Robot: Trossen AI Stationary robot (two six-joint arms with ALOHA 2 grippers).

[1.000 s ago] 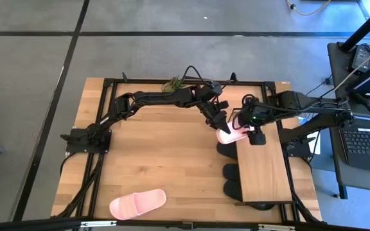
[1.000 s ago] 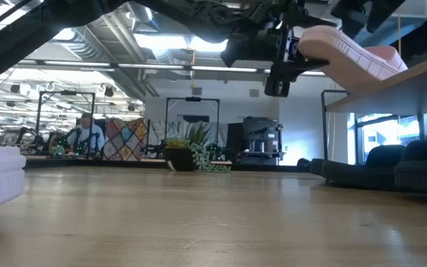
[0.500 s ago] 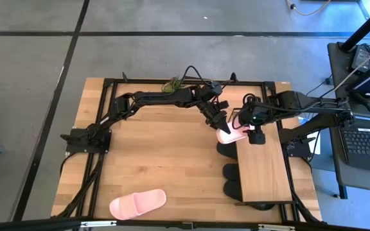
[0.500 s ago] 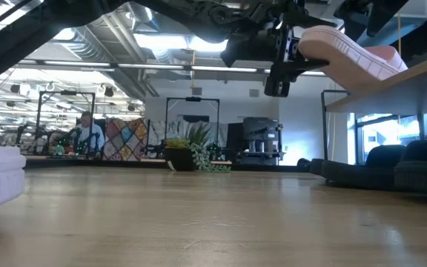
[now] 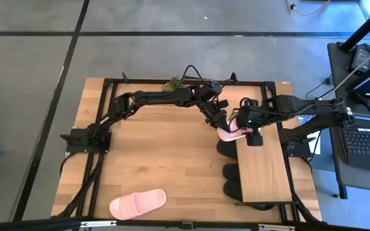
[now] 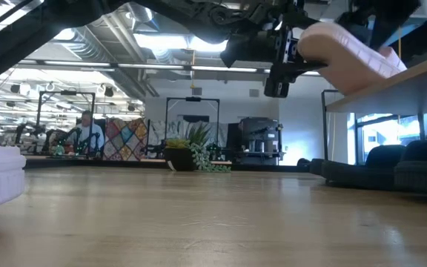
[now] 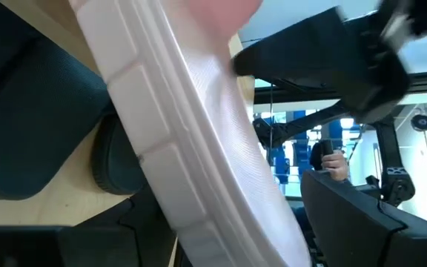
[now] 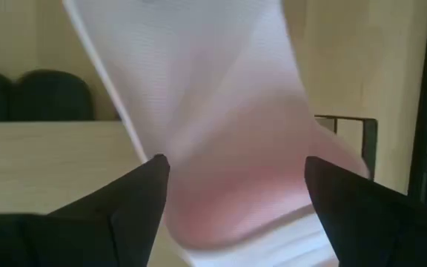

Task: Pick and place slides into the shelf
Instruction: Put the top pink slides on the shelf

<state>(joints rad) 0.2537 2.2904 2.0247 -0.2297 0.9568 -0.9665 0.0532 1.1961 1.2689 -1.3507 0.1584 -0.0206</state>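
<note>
Pink slide sits between the spread right jaws, tilted at the shelf's far end, its sole on the board edge. Left jaws, part open, are around its raised end. Black slides lie under the shelf; second pink slide on the table.

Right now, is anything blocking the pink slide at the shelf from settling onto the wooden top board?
Yes, the end effectors around it block it. The light pink open-toe slide is tilted at the far end of the low shelf's light wooden top board, between the fingers of the right end effector. The left end effector also has it between its fingers. The board past it is bare.
</note>
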